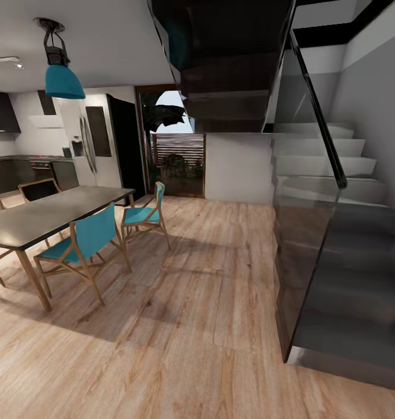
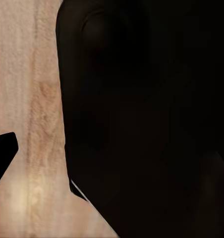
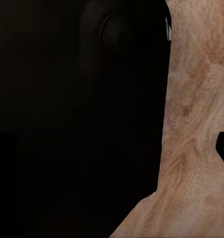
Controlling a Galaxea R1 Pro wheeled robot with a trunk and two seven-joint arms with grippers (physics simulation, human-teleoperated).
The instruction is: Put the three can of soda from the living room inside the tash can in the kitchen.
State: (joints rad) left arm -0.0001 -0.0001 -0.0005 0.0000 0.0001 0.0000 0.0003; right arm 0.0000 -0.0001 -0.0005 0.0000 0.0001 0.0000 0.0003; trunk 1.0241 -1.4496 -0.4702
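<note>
Wood floor [image 1: 209,326]; head cam: dining table [image 1: 52,212], kitchen [image 1: 28,157]. Gripper state, both: can't tell.

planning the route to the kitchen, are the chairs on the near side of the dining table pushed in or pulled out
Pulled out. The two teal chairs stand apart from the dining table, seats clear of its edge, on the wood floor.

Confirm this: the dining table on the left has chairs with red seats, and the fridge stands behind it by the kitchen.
Not quite. In the head view the chairs at the dining table have teal seats, not red. The fridge does stand behind it by the kitchen.
</note>
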